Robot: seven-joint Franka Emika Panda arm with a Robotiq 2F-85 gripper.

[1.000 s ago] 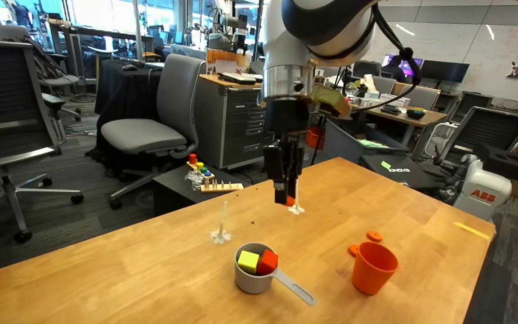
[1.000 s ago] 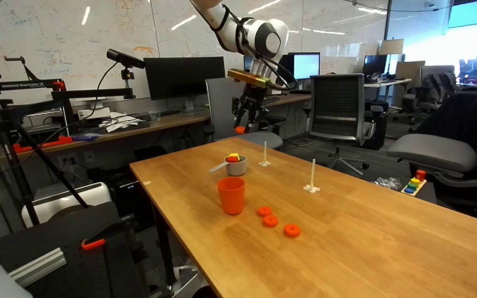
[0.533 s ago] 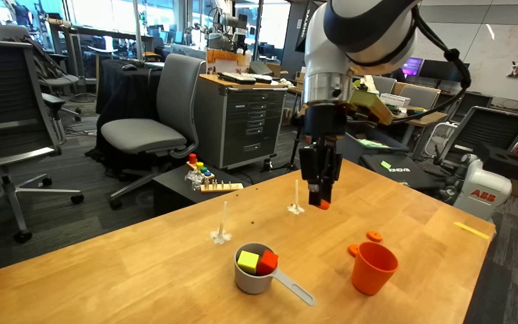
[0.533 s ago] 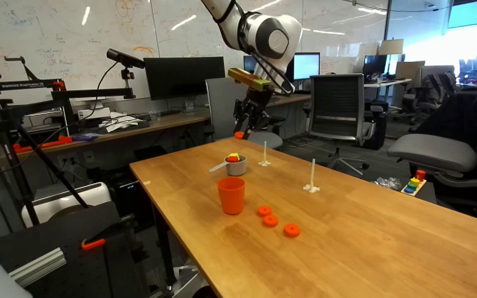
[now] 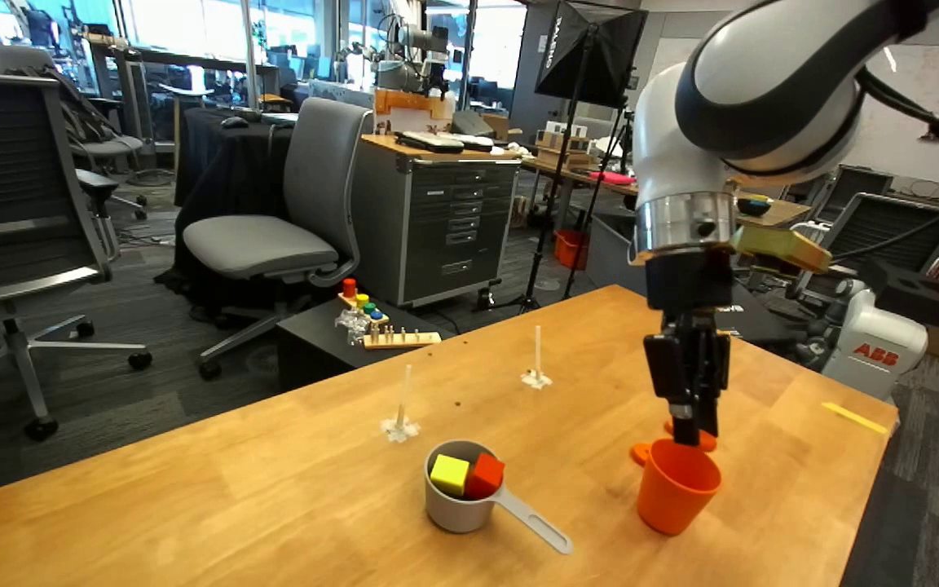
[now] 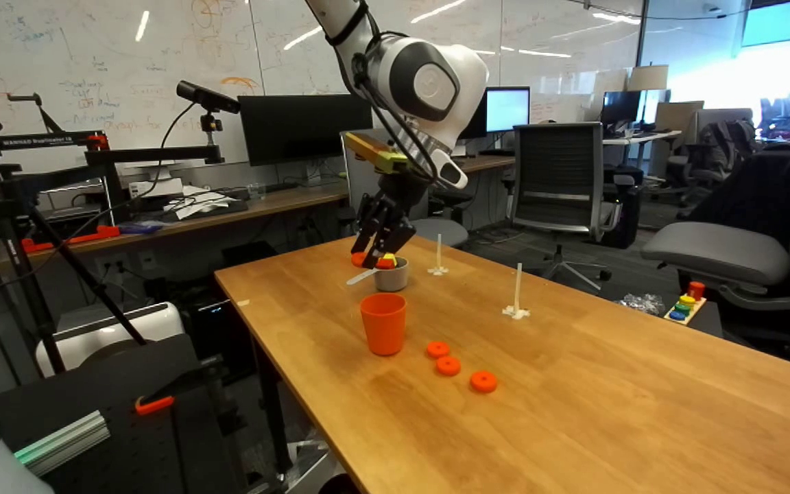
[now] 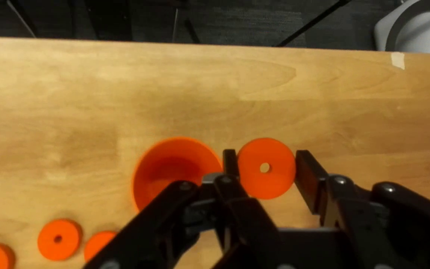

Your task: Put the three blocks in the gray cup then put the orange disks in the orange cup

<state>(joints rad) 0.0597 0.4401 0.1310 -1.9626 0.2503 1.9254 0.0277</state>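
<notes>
First half of the job looks basically done, second half barely. Using the orange cup [image 5: 665, 511] as reference, left to right: well off to its left in an exterior view is the gray cup [image 5: 455, 517] with the yellow-green block [image 5: 450, 474] and red block [image 5: 486, 477] inside. Don't see the green block; might be underneath. In the wrist view, three loose orange disks [image 7: 67, 247] lie left of the orange cup, still to do. Can't spot a disk in the orange cup, but the gripper [image 7: 266, 164] hides part of it. Just right of the cup, it pinches a fourth orange disk [image 7: 265, 185] by its sides, jaws only as far apart as that disk. Not over the cup's mouth yet, I'd say.
</notes>
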